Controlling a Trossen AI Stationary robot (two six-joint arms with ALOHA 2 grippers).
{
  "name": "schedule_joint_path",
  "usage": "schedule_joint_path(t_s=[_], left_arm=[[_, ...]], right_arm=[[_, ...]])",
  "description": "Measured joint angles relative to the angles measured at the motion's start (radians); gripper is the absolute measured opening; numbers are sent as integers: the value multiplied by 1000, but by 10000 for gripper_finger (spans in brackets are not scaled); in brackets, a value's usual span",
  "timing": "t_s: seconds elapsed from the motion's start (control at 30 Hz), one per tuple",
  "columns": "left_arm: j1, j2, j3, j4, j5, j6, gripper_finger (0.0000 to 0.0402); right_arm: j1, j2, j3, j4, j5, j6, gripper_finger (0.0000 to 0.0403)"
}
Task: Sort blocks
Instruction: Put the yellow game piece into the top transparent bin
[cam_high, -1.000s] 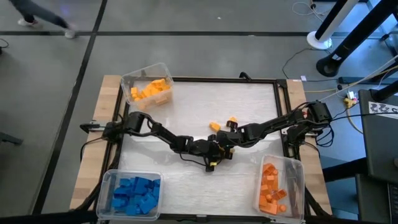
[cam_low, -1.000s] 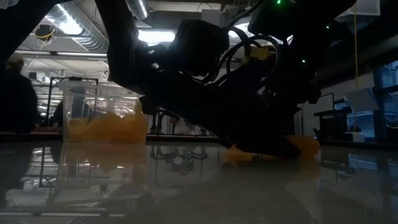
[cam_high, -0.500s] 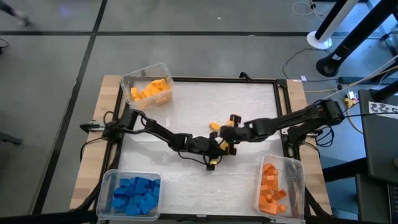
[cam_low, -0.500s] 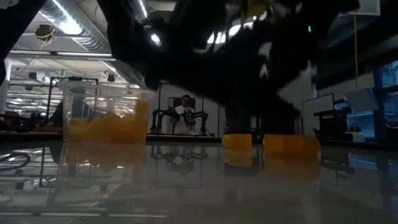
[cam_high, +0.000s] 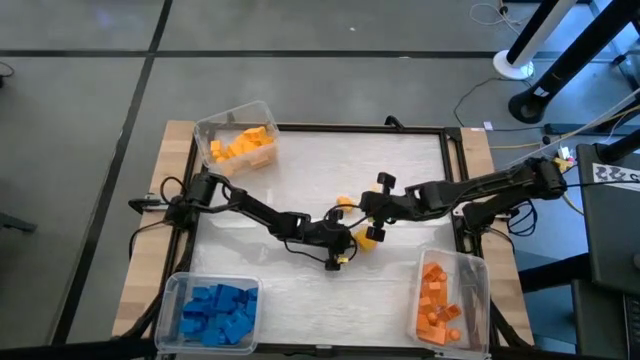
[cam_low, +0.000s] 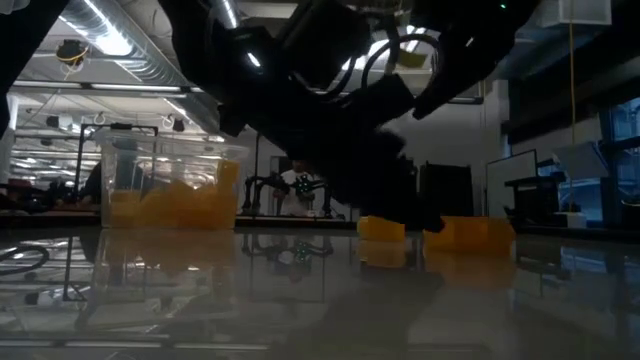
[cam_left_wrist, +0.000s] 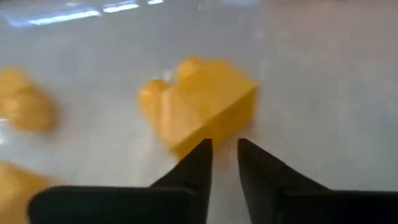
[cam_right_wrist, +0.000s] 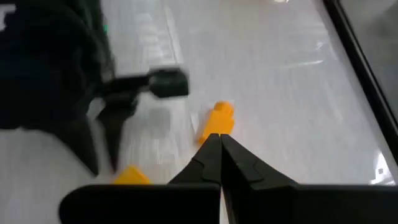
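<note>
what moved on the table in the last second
The right gripper rose well above the table, staying shut and empty. The left gripper shifted slightly; a yellow studded brick lies just ahead of its nearly closed tips, not gripped. The three clear plastic bins kept their places.

A yellow studded brick (cam_left_wrist: 202, 112) lies tilted on the pale table (cam_left_wrist: 323, 74), just past the left gripper (cam_left_wrist: 224, 152), whose two dark fingertips stand slightly apart. Two more yellow bricks (cam_left_wrist: 25, 109) show blurred at the edge.
</note>
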Motion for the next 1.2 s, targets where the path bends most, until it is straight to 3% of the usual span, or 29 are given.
schedule_joint_path(t_s=[0.13,0.37,0.63,1.03,1.2], left_arm=[[-6,0,0,-19,-102,129,114],[-35,0,0,-15,-111,399,166],[-42,0,0,42,-169,597,160],[22,27,2,97,-175,685,157],[27,32,0,147,-115,688,157]], right_arm=[[0,0,-1,-4,-4,0,1],[0,0,-1,-5,3,0,1],[0,0,-1,-5,13,-1,1],[0,0,-1,-6,23,-2,1],[0,0,-1,-6,31,-3,1]])
